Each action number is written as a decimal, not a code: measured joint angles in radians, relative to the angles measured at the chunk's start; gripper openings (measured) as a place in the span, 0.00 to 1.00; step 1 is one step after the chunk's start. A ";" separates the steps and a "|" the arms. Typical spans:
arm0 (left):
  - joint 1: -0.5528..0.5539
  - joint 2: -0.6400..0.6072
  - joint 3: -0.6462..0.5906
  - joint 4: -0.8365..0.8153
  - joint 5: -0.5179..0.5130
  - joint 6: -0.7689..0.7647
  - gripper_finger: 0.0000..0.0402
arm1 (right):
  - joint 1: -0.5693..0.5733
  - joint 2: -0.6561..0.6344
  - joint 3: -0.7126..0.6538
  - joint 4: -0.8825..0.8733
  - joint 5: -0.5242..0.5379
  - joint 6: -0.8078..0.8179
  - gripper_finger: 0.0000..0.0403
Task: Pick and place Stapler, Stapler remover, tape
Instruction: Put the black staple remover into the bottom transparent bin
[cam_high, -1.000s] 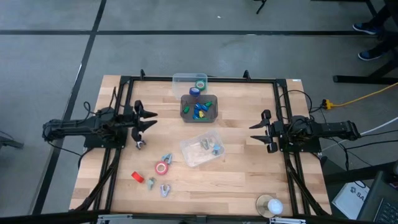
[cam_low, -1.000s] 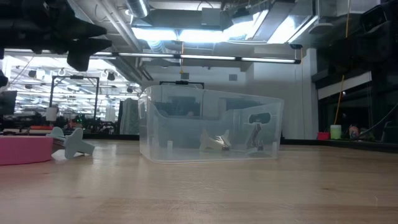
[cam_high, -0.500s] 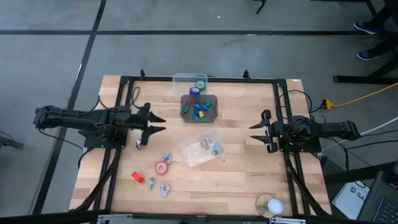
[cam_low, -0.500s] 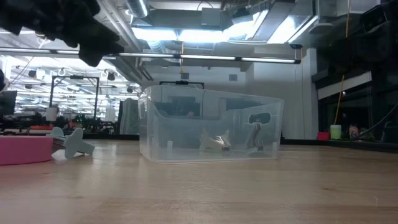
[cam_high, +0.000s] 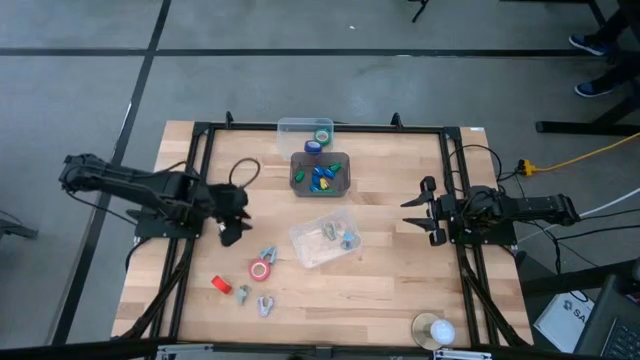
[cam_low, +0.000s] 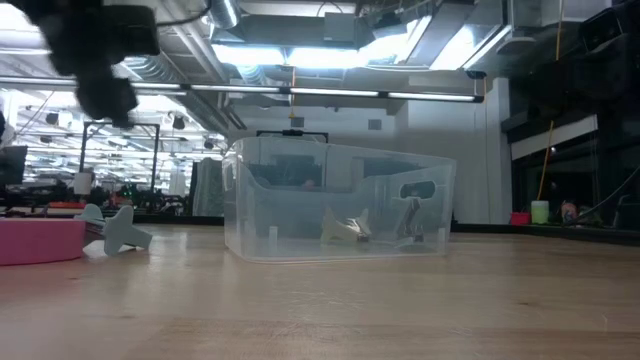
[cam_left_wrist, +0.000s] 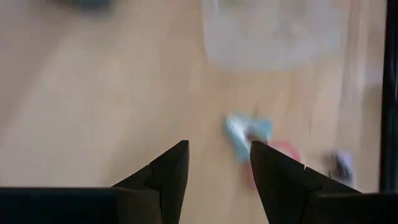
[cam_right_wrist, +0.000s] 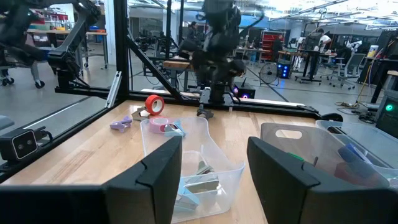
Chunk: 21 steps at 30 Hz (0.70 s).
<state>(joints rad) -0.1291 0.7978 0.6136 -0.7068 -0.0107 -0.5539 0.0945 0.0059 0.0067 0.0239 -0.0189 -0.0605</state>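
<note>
The left gripper – jaws parted, empty – hovers just beside the pale-blue staple remover, nearer than the right gripper, also released.

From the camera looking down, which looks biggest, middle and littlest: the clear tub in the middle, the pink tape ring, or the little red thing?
1. Clear tub, biggest by far.
2. Pink tape ring.
3. Little red thing, littlest, though close to the ring.
</note>
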 joint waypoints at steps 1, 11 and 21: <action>-0.015 0.007 0.000 -0.030 0.018 -0.016 0.42 | 0.000 0.000 0.000 0.000 0.000 0.000 0.47; -0.089 0.056 0.000 -0.318 -0.070 -0.036 0.42 | 0.000 0.000 0.000 0.000 0.000 0.000 0.47; -0.087 0.146 -0.001 -0.358 -0.073 0.088 0.42 | 0.000 0.000 0.000 0.000 0.000 0.000 0.47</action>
<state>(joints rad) -0.2161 0.9442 0.6128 -1.0648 -0.0834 -0.4662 0.0948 0.0059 0.0067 0.0242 -0.0189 -0.0605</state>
